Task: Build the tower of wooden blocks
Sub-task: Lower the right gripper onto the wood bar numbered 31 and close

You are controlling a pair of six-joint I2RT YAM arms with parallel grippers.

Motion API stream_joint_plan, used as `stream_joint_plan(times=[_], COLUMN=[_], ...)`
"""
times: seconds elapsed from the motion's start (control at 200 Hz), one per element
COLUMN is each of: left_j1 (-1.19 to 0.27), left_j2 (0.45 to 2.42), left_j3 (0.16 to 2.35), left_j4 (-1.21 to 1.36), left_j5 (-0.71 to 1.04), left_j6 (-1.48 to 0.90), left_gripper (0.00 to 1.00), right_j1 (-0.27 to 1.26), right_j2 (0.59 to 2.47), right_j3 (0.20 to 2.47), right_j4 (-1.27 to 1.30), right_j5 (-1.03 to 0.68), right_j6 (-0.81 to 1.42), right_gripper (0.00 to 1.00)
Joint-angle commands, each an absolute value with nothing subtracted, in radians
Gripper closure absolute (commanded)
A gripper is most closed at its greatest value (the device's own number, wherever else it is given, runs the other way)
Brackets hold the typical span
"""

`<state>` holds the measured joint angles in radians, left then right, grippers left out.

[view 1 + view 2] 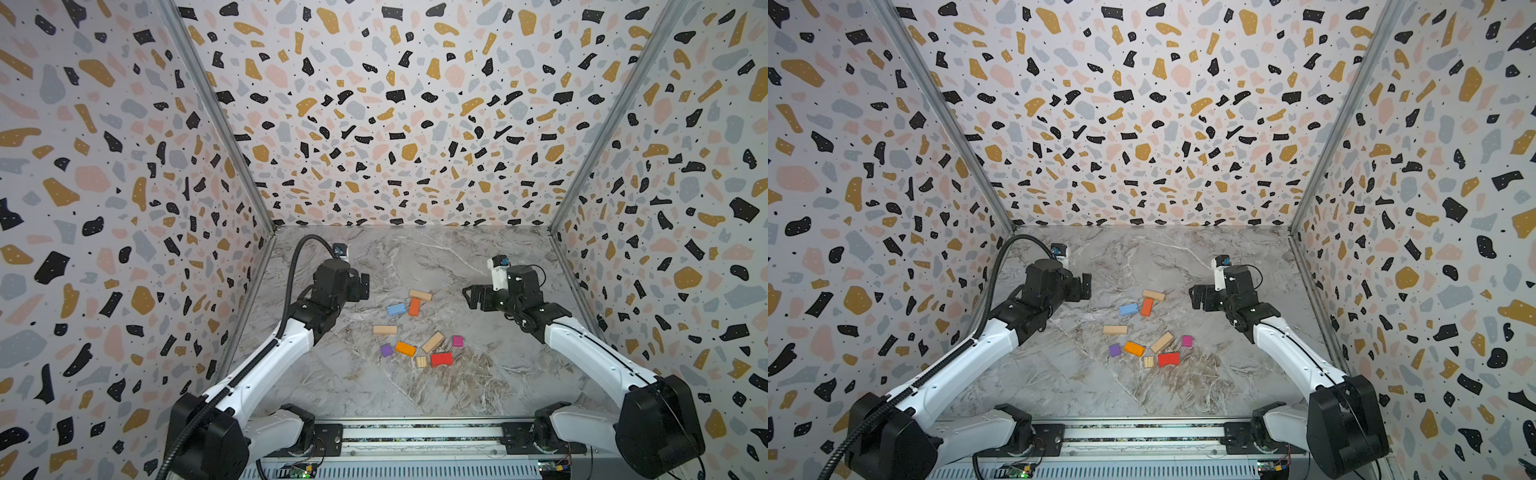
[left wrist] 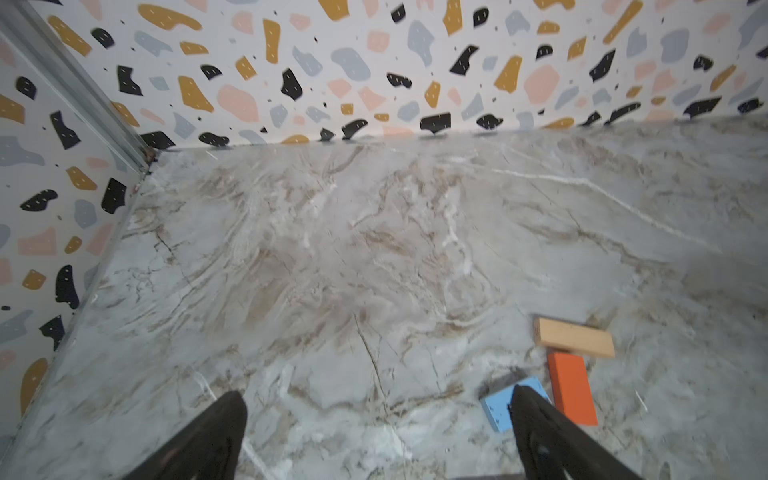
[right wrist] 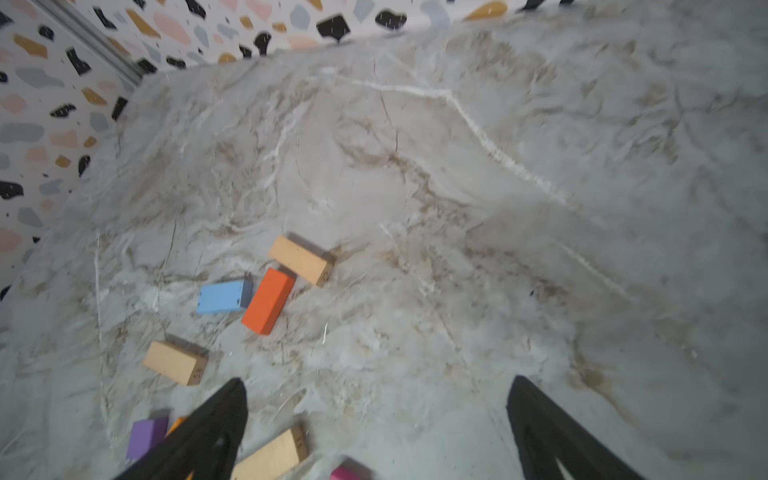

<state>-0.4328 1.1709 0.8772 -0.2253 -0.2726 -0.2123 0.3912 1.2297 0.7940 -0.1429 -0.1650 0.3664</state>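
On the marble worktop [image 1: 324, 386], mid-field: ten loose wood blocks [image 1: 421, 361], tower not yet begun.
Lot includes a tan plank [image 1: 385, 330], blue block [image 1: 396, 309], orange block [image 1: 405, 348], red block [image 1: 441, 359] and purple cube [image 1: 386, 350], all lying flat and scattered between the arms, a few touching. Probably light, rigid and smooth-painted (apt to skid if nudged), so best taken across the short width at mid-length. Left end effector [image 2: 378, 392] and right end effector [image 3: 378, 381] hover above the worktop, both spread wide and holding nothing.
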Motion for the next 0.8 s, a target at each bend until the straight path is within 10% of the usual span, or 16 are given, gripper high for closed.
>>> stream_joint_plan(times=[0.0, 0.796], left_j1=[-0.457, -0.485], left_j2=[1.121, 1.005], left_j3=[0.808, 0.716], left_j4=[-0.24, -0.214], left_j5=[-0.317, -0.12], left_j6=[-0.266, -0.153], left_gripper=[0.0, 0.0], right_j1=[0.446, 0.778], right_j2=[1.218, 1.382], right_j3=[0.835, 0.832], right_j4=[-0.285, -0.161], right_j5=[-0.186, -0.103], right_j6=[0.442, 0.856], right_gripper=[0.01, 0.07])
